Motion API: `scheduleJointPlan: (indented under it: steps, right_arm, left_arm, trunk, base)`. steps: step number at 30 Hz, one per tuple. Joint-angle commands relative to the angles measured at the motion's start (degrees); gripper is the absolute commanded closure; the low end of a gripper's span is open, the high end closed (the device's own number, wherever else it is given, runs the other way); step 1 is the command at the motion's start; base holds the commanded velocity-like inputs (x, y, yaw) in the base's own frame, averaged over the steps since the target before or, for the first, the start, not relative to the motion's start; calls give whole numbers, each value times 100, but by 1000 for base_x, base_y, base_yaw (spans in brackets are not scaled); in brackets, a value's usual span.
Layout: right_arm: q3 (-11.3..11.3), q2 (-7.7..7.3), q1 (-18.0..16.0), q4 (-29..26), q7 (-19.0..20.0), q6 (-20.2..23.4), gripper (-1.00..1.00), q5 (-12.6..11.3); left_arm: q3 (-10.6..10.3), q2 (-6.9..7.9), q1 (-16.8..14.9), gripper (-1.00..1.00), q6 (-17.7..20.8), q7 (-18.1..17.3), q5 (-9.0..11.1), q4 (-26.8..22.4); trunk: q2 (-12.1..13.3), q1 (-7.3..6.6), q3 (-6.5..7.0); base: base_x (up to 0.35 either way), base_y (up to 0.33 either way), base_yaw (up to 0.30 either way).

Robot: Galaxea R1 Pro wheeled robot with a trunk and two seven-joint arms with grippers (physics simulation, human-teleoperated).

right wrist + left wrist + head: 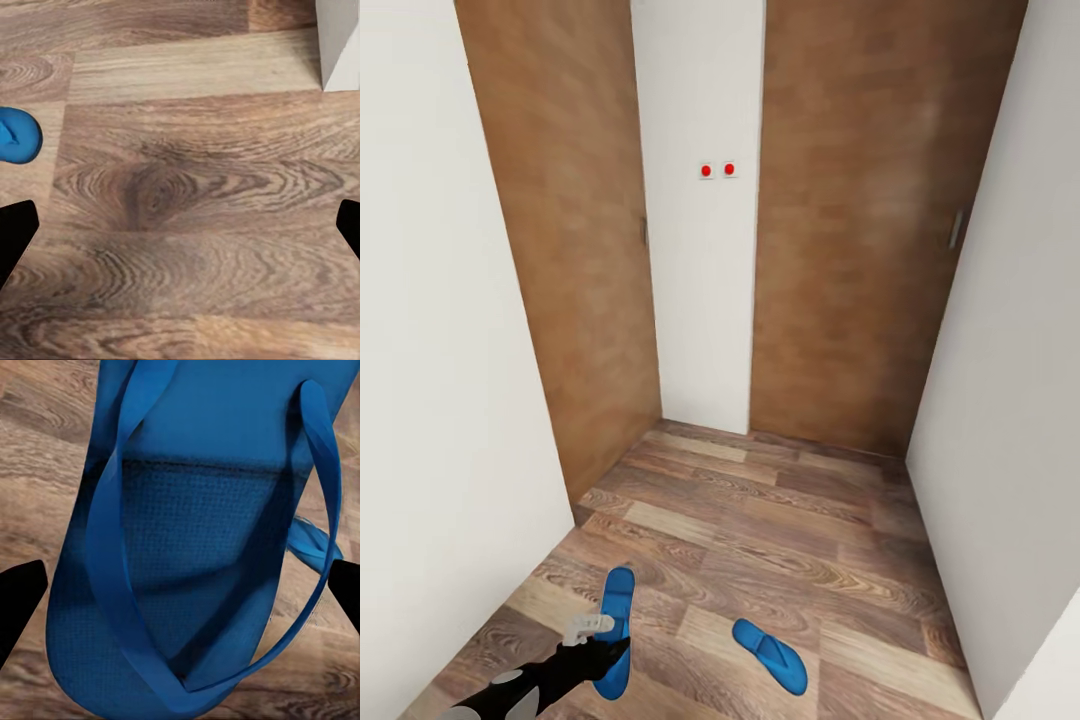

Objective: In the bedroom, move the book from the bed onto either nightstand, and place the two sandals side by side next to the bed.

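Note:
Of two bright blue sandals, one is held up and one lies on the wood-plank floor of a narrow corner between two brown doors. One sandal (619, 603) points toward the doors, and the other sandal (770, 656) lies angled to its right, a short gap away. My left gripper (612, 655) holds the first sandal (195, 547) above the floor, its black fingertips (19, 600) spread to either side of the sole and thong straps. My right gripper (180, 232) is open over bare floor, with a sandal's rounded end (16, 135) off to one side. The book, bed and nightstand are out of view.
White walls (450, 400) close in on both sides. Two brown wooden doors (570, 250) (860, 230) stand ahead with a white wall strip carrying two red dots (718, 170) between them. A white wall corner (341, 45) stands near my right gripper.

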Motion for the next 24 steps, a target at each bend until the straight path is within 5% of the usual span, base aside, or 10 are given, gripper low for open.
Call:
scheduleJointPlan:
  steps: [1,7,24]
  right_arm:
    - [-10,0,-1,6,35,-4,-100,-45]
    - [-10,0,-1,6,35,-10,-100,-45]
    - [-10,0,-2,6,35,-12,-100,-45]
  left_arm:
    - [-19,0,-7,100,-12,-24,45,7]
    - [-19,-9,-9,100,-12,-24,45,5]
    - [-19,-17,-6,100,-12,-24,45,5]
  trunk:
    - [-2,-1,-6]
    - [-2,-1,-6]
    - [-2,-1,-6]
  base:
    - [0,0,290]
    - [71,-119,239]
    - [48,-89,59]
